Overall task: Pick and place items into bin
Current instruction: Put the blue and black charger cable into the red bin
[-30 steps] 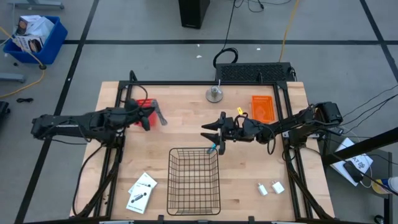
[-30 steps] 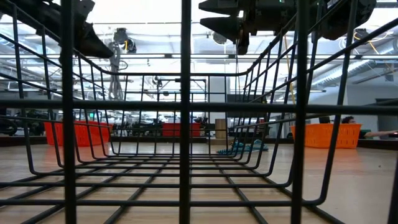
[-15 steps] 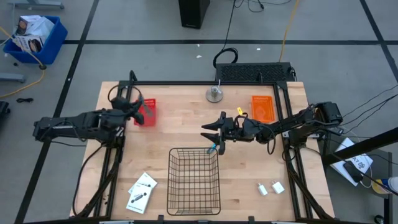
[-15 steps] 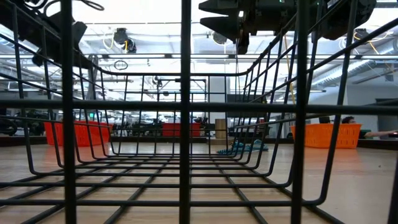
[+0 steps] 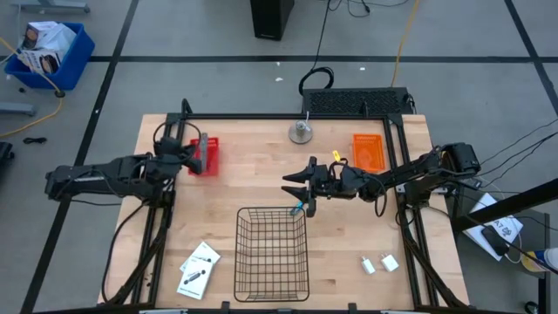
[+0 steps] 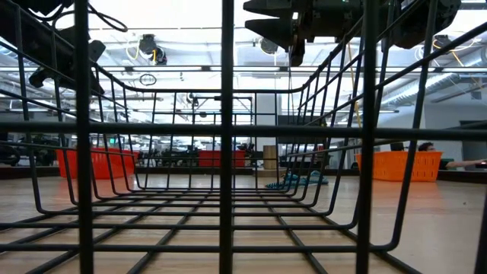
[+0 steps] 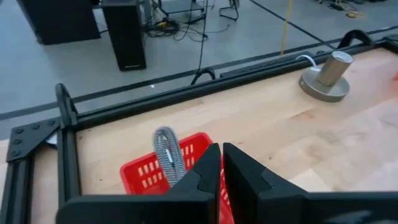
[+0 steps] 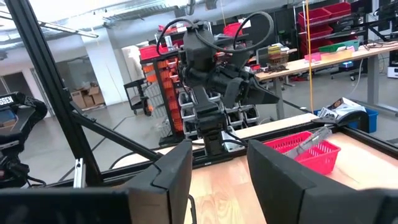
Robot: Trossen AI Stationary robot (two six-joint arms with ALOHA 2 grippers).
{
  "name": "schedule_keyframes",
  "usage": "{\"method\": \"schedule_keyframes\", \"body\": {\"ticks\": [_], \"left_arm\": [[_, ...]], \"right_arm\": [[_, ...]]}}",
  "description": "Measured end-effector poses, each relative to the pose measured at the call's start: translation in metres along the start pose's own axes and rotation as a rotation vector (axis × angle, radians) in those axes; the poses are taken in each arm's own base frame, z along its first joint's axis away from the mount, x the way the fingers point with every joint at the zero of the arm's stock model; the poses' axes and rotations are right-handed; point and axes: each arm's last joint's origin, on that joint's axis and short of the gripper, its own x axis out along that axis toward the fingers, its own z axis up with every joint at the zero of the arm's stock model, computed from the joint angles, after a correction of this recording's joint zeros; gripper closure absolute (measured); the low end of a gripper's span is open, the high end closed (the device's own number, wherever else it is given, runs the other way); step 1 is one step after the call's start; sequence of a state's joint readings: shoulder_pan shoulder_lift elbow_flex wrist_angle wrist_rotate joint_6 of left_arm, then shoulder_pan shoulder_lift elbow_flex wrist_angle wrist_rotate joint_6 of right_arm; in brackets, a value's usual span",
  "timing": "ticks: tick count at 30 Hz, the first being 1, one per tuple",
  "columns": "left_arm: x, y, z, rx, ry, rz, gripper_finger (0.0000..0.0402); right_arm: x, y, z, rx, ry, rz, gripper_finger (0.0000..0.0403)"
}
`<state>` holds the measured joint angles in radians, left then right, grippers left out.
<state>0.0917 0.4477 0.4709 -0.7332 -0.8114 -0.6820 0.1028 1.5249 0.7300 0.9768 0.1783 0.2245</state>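
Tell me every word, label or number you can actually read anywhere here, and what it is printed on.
None can be read with certainty.
White card packets at the table's near left: black print, too small to read.
Orange tray: marks too blurred.
Papers in the blue floor bin: print too small.
Dark unit at the right wrist view's edge: pale letters, cut off.
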Motion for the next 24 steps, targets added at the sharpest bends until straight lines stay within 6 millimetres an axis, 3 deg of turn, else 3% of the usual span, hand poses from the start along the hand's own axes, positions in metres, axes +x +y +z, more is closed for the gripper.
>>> {"method": "schedule_keyframes", "body": {"ticks": [4, 7, 14, 24], "left_arm": [[0.001, -0.003, 0.003, -0.066, 0.017, -0.065, 0.0371], [-0.001, -0.014, 0.012, -0.157, 0.026, -0.26, 0.0355], [-0.007, -0.037, 0.027, -0.15, -0.002, -0.619, 0.0299], [0.0, -0.064, 0.015, -0.028, 0.108, -0.739, 0.0186]], "right_arm": [[0.0, 0.0, 0.0, -0.003, 0.002, 0.004, 0.0257], [0.0, 0.001, -0.001, -0.042, 0.019, 0.031, 0.0259], [0.0, 0.002, -0.006, -0.105, 0.065, 0.082, 0.026], [-0.005, 0.002, -0.028, -0.114, 0.313, 0.138, 0.0262]]}}
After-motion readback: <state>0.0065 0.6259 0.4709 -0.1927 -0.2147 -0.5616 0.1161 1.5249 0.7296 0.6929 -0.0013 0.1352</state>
